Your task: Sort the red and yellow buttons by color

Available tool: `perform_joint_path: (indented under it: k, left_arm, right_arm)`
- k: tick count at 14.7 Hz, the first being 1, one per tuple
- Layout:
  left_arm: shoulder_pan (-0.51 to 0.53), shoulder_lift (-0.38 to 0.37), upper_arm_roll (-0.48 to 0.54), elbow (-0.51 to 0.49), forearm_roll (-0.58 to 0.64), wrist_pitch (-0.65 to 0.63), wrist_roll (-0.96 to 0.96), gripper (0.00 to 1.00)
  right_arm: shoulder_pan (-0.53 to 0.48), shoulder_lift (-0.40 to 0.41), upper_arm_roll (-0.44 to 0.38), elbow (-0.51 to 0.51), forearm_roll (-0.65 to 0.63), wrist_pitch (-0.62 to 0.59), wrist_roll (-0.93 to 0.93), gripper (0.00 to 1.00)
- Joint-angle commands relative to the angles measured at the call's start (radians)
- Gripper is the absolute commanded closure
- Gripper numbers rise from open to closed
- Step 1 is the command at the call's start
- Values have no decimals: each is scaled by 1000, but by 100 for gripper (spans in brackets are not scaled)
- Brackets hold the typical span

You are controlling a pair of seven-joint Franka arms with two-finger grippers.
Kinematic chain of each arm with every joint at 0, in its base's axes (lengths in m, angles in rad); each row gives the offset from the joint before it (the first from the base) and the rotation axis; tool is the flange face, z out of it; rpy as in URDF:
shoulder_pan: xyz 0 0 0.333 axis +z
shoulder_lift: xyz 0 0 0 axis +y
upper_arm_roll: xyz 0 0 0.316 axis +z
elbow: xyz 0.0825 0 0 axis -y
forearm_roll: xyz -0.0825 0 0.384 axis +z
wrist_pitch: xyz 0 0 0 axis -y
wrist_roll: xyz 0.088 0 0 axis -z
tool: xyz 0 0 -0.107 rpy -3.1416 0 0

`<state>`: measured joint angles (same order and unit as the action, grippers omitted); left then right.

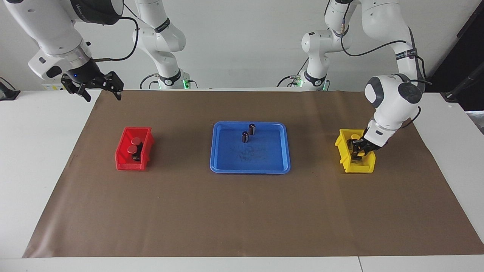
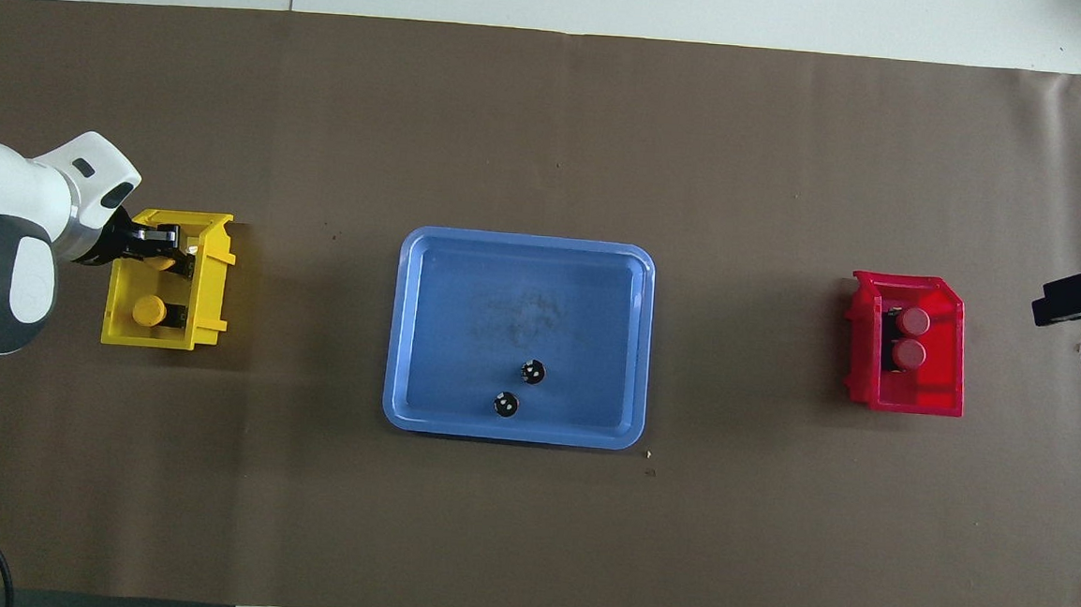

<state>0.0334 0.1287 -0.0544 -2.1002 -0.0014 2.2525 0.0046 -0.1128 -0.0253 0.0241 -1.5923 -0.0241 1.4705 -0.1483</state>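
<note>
1. The left gripper [image 1: 359,150] is down inside the yellow bin [image 2: 210,255], fingers around a yellow button [image 2: 161,262].
2. The second yellow button [image 2: 148,310] sits in the same bin, nearer the robots.
3. Both red buttons [image 2: 911,336] rest in the red bin [image 1: 123,160].
4. Two dark cylinders [image 1: 248,132] stand in the blue tray [image 1: 223,166].
5. The right gripper [image 1: 99,90] waits raised over the mat's short edge, jaws spread.

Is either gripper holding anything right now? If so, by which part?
Left gripper, down in the yellow bin, brackets a yellow button; grip cannot be told. Right gripper waits raised, open, empty.
</note>
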Motion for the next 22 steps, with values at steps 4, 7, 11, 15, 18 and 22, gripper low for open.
perform_joint_path:
  k: [4,7,11,15,18,22]
  left_arm:
    - [-3,-15,1,29,17,-37,-5,32]
    - [-4,-18,1,110,11,-147,-6,30]
    - [-39,-40,-9,310,17,-411,21,0]
    - [-69,-118,-12,415,9,-562,11,0]
    - [-70,-151,-13,460,6,-651,21,0]
    - [-70,-187,-25,460,6,-671,21,0]
  right_arm:
    - [-8,-13,10,-15,1,10,7,0]
    - [-8,-13,10,-15,1,10,7,0]
    - [-8,-13,11,-14,1,10,7,0]
    - [-8,-13,11,-14,1,10,7,0]
    - [-8,-12,11,-14,4,11,7,0]
    - [-8,-12,11,-14,7,10,7,0]
